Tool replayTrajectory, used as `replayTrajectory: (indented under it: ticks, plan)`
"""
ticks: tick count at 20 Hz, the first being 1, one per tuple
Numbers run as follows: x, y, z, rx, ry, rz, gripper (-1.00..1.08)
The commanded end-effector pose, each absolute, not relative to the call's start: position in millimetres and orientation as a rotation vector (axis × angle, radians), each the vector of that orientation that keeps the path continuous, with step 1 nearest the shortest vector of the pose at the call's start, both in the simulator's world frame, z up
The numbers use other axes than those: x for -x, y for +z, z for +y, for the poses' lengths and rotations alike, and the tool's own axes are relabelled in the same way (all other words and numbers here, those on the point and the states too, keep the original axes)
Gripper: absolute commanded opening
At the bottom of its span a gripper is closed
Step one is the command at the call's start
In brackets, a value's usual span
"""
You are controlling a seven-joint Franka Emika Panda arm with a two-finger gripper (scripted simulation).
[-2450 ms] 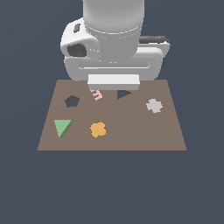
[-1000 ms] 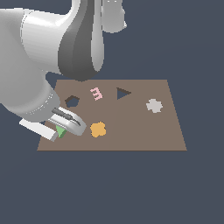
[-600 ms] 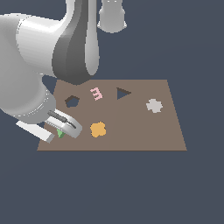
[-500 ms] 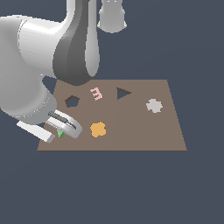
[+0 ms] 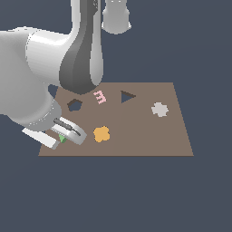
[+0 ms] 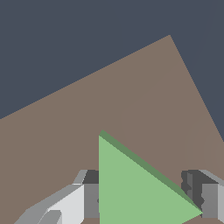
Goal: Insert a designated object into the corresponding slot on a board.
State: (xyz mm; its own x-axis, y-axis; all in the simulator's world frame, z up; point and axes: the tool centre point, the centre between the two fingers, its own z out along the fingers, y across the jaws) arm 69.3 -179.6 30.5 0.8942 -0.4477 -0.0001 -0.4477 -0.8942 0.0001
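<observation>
Since half a second ago almost nothing has shifted: the gripper (image 5: 65,136) stays low at the near left corner of the board (image 5: 172,136). Its fingers (image 6: 83,199) flank the green triangular block (image 6: 135,188), one on each side, touching or nearly so; whether they grip cannot be told. Counted: one green block, one orange clover piece (image 5: 102,134), one pink piece (image 5: 99,96), one grey piece (image 5: 159,109), one triangular slot (image 5: 127,96), one pentagon hole (image 5: 74,105).

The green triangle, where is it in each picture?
Exterior view: the green triangle peeks out under the tool, near the board's corner on the exterior view's left.
Wrist view: the green triangle fills the foreground between the tool's fingers.
Shared landmark: the brown board.
</observation>
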Motion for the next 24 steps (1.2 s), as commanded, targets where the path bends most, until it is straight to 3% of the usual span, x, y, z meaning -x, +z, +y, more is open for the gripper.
replayTrajectory:
  ticks: [1,15,24]
  plan:
    - [-69,30,-180,-3.057,0.0,-0.723,-1.0]
    - [-70,33,-178,-3.061,-0.001,-0.708,-1.0]
    - [-75,34,-153,-3.104,-0.001,-0.486,-1.0]
